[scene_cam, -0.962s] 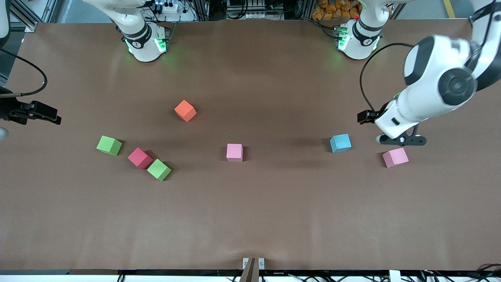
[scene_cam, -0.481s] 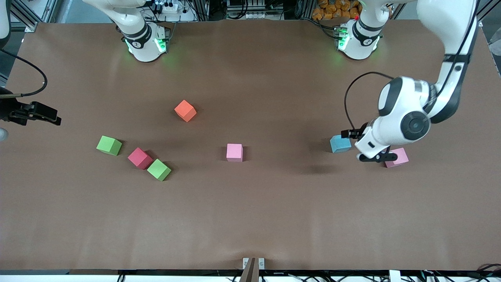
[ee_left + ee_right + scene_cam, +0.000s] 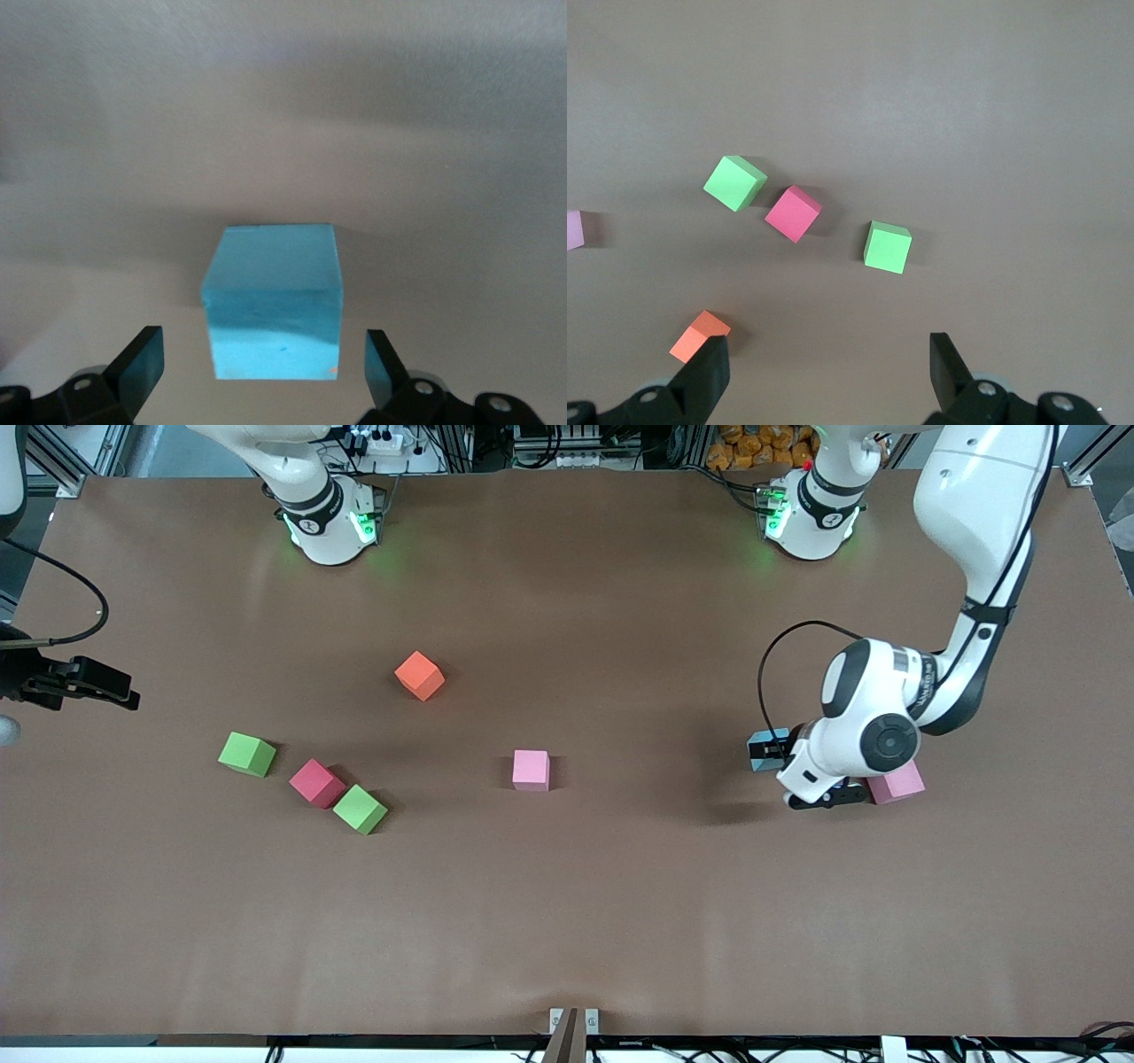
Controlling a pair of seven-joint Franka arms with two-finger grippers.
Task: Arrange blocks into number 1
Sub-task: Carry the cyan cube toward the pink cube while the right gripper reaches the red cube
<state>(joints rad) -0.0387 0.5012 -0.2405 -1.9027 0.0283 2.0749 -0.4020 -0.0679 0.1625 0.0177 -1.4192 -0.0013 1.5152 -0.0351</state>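
Nearest the front camera on the brown table (image 3: pixel 567 912) sits a green block (image 3: pixel 360 809), touching a crimson block (image 3: pixel 316 783) at a corner, toward the right arm's end. A second green block (image 3: pixel 247 754) lies near them, closer still to that end. About level with these, mid-table, is a light pink block (image 3: pixel 531 770).

Toward the left arm's end, another light pink block (image 3: pixel 899 782) is partly covered by the left arm's wrist, and a sky blue block (image 3: pixel 762 749) sits just beside it. The left gripper (image 3: pixel 264 359) is down low at the sky blue block (image 3: pixel 273 303), fingers (image 3: pixel 142 363) spread wide on either side of it, with gaps showing, not gripping.

Farther from the camera, an orange block (image 3: pixel 420 675) stands alone.

The right gripper (image 3: pixel 828 363) waits up high over the right arm's end of the table, fingers apart and empty, looking down on the green, crimson and orange blocks.
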